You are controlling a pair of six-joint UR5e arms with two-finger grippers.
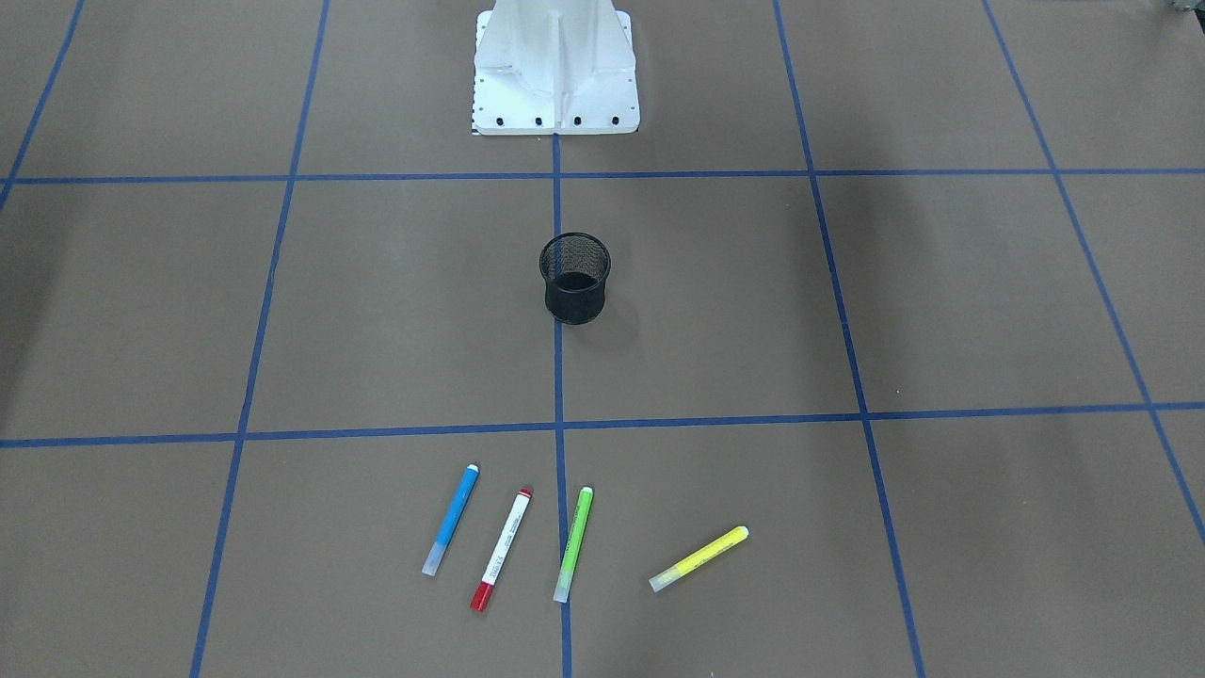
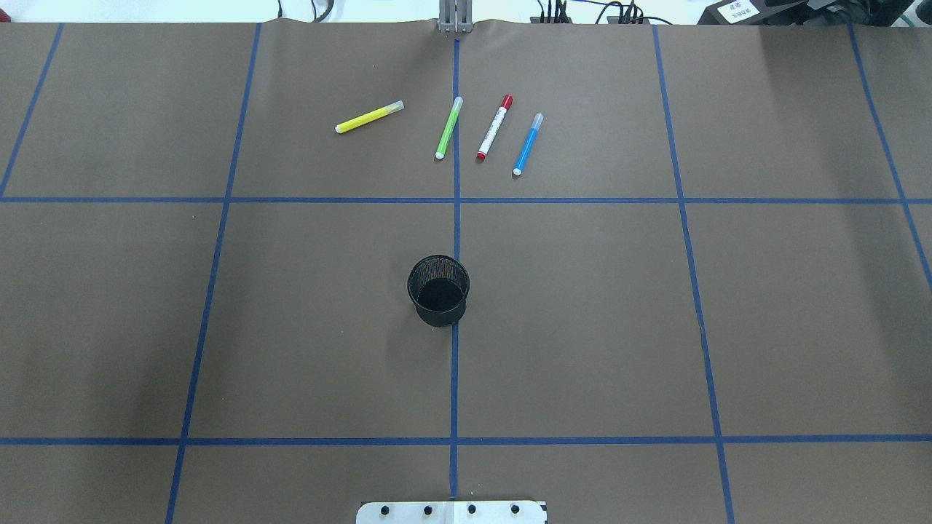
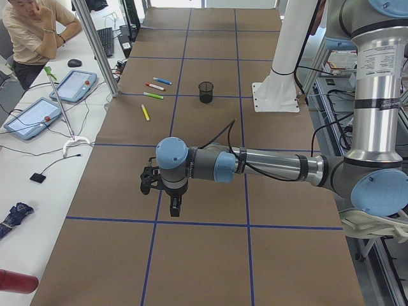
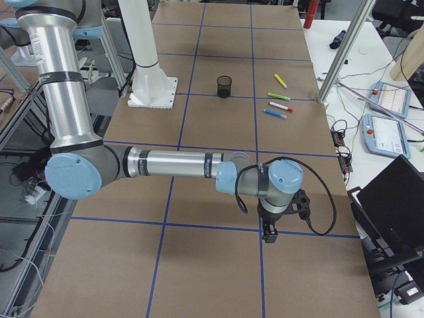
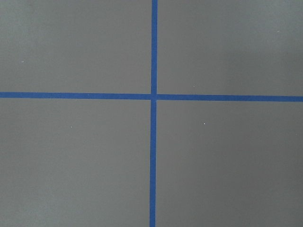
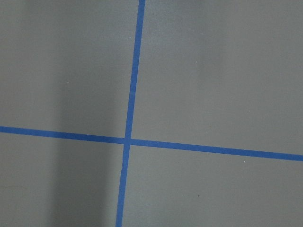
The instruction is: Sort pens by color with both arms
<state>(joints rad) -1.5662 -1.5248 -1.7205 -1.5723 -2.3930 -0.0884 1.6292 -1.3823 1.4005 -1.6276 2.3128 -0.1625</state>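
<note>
The brown surface (image 2: 801, 327) holds a black cup (image 2: 438, 291), a white base (image 1: 555, 75), a blue pen (image 2: 528, 144), red pen (image 2: 494, 127), green pen (image 2: 448, 128) and yellow pen (image 2: 369, 117).

Silver arms (image 3: 274, 167), light-blue caps (image 3: 171, 153), black cable (image 4: 329, 193)

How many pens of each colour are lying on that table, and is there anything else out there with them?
Blue pen: 1
Red-capped white pen: 1
Green pen: 1
Yellow pen: 1
Black mesh cup: 1
Total: 5 things, made up of 4 pens and 1 cup.
</note>
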